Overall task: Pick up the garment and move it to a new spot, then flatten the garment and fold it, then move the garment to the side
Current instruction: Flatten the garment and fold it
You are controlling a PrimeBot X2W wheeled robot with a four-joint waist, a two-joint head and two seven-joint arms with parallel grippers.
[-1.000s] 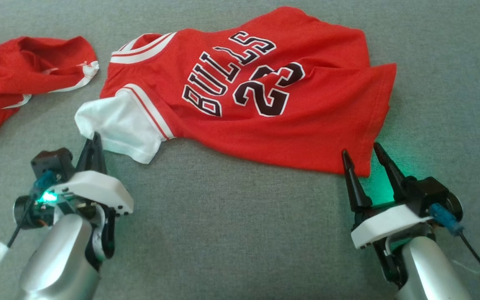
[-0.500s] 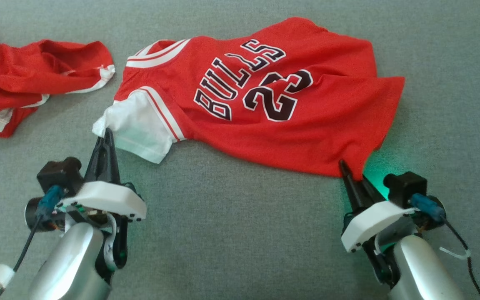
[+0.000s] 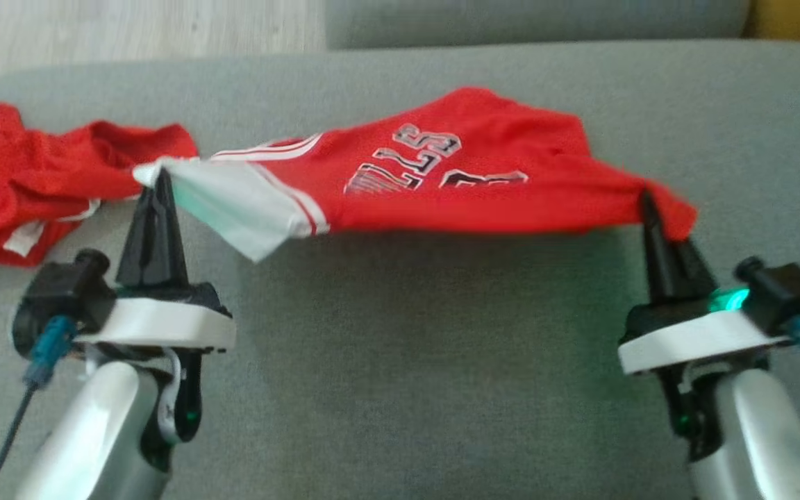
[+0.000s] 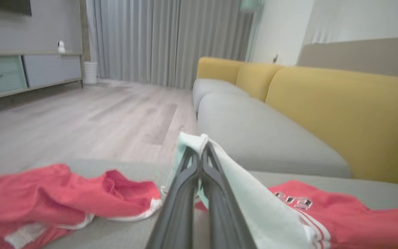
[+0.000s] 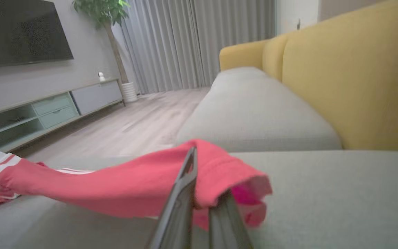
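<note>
Red jersey point(image 3: 469, 187) hangs stretched above the grey sofa seat point(image 3: 407, 361).
Your left pincer point(image 3: 159, 175) is clamped on its white sleeve point(image 3: 240, 208), your right pincer point(image 3: 645, 201) on the hem corner point(image 3: 671, 212); the cloth looks light, limp and likely slippery, so keep both corners taut.

Left hand point(image 3: 162, 175) and right hand point(image 3: 645, 199): same build, two long dark fingers point(image 3: 153, 236) tapering to points. White wrist plates point(image 3: 157, 326), silver rounded forearms point(image 3: 94, 430). Black boxy camera module point(image 3: 60, 298) outboard of each wrist, blue connector point(image 3: 46, 351), black cable point(image 3: 7, 437). Green LED point(image 3: 726, 300) lit on right wrist, smaller green dots point(image 3: 192, 417) lower on both wrist joints.
</note>
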